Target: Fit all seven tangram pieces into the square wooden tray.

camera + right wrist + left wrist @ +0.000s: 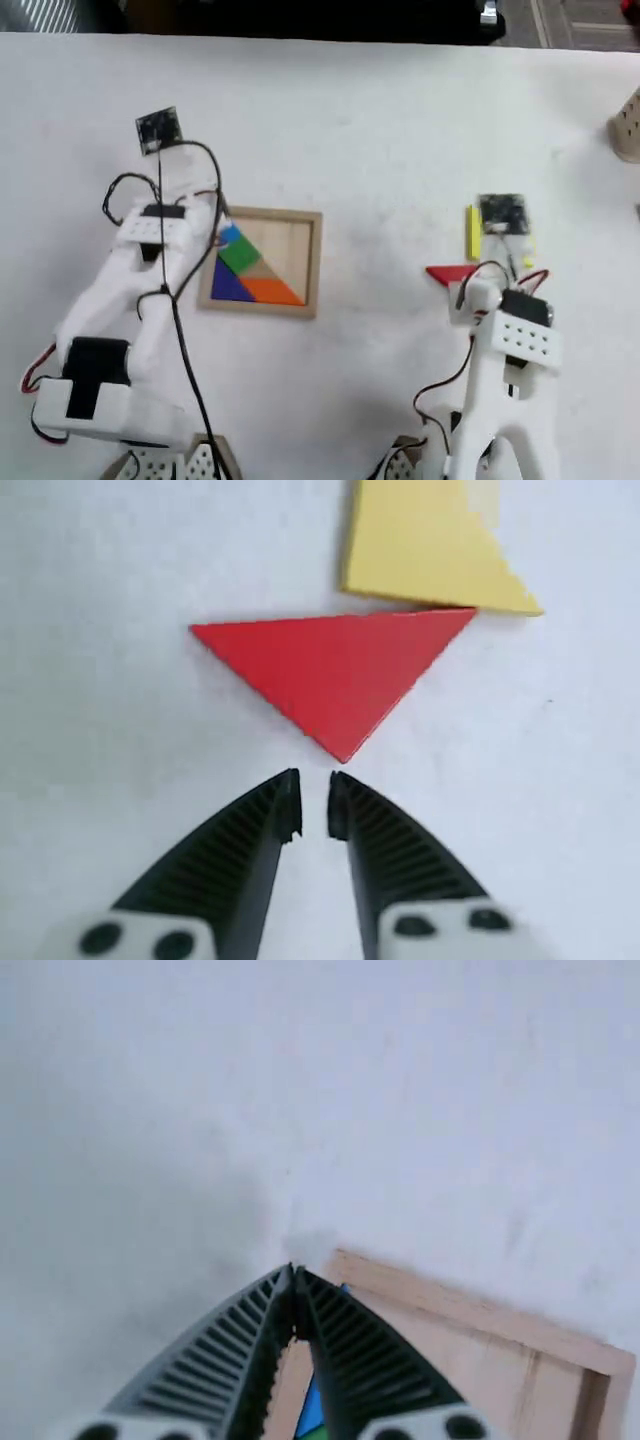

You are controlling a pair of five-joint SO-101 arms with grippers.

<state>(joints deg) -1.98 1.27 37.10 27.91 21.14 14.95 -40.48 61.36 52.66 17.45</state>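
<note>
The square wooden tray [312, 262] lies left of the table's middle. It holds a light blue piece [230, 237], a green piece [241, 255], a dark blue triangle [229, 286] and an orange triangle [272, 291]. My left gripper [295, 1276] is shut and empty, its tips over the tray's far left corner [345, 1263]. A red triangle [335, 675] and a yellow piece [420, 545] lie touching on the table at the right. My right gripper [311, 802] hovers just short of the red triangle's nearest tip, open by a narrow gap with nothing in it.
In the high view the red triangle [448, 273] and yellow piece [472, 232] sit beside the right arm's wrist [500, 300]. A pale object [628, 125] stands at the far right edge. Black cables [180, 300] run along the left arm.
</note>
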